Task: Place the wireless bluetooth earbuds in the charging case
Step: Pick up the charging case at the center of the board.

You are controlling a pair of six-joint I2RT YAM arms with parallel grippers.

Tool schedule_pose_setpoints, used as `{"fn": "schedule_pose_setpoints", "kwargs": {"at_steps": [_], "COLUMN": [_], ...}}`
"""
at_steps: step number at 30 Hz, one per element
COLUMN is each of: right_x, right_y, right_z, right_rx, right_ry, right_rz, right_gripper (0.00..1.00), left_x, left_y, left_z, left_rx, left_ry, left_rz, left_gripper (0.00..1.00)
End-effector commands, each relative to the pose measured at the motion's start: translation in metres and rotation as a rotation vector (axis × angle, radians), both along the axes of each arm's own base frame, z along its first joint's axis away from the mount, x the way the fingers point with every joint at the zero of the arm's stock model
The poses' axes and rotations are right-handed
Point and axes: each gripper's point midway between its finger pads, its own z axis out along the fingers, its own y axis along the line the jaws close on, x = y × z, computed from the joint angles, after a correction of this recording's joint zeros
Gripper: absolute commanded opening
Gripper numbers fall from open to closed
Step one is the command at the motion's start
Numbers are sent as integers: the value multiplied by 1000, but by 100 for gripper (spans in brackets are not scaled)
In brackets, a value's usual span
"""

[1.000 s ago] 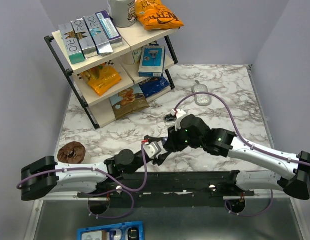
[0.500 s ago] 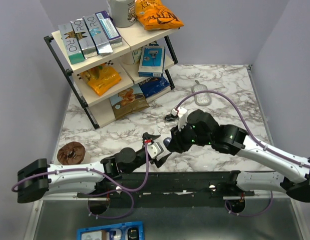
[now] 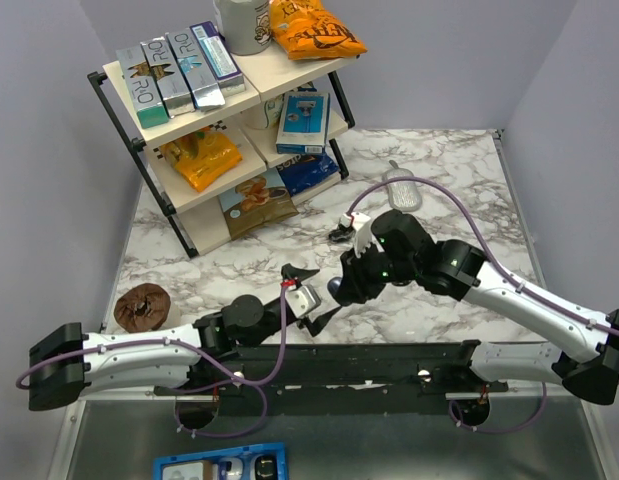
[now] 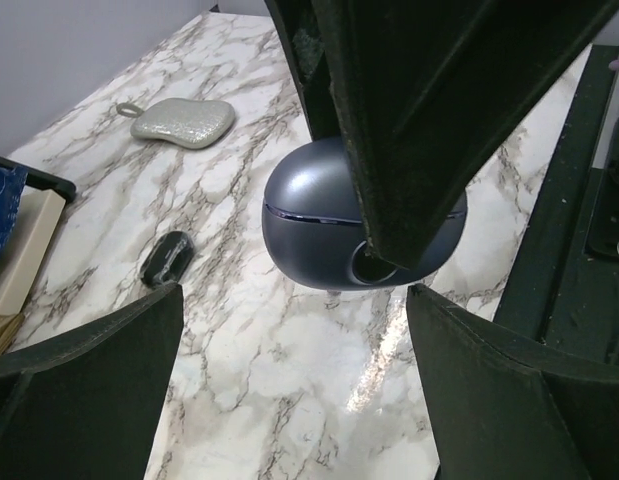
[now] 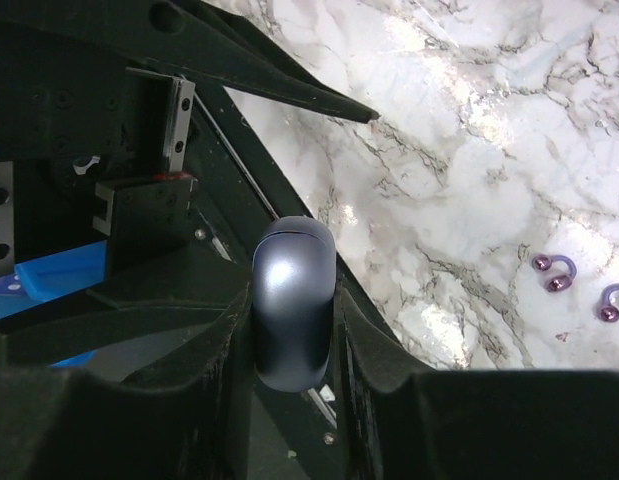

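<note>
The marbled surface point(image 3: 459, 190) carries some items. Over the last second the right arm point(image 3: 509, 290) has swung its elbow back and drawn slightly clear of the left arm point(image 3: 139, 350). The right pincer point(image 3: 336, 288) is clamped on the charging case point(image 5: 294, 300), holding it above the surface's near edge. The left pincer point(image 3: 311, 296) stands wide and empty just beside it. The case lid appears shut, so opening it is judged the next requirement. The purple earbuds point(image 5: 554, 272) lie loose on the surface, apart from the case.
</note>
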Motion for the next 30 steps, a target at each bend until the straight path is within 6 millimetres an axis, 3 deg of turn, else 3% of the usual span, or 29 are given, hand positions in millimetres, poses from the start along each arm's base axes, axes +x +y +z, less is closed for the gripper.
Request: {"fn": "schedule_pose_setpoints", "kwargs": {"at_steps": [1, 9, 23, 30], "right_x": [-5, -10, -5, -2], "right_y": [6, 15, 16, 18], "right_z": [5, -3, -18, -16], "right_rx": [41, 52, 49, 74], "right_ry": [46, 94, 124, 125], "right_rz": [55, 93, 55, 27], "right_gripper": [1, 1, 1, 1], "left_x": [-13, -21, -19, -22], "left_y": [-5, -16, -16, -19], "left_z": [8, 7, 25, 22], "left_rx": [-15, -6, -92, -100], "left_ry": [-6, -20, -20, 3], "left_rz": [-74, -127, -106, -120], "left_gripper": [99, 99, 96, 88]}}
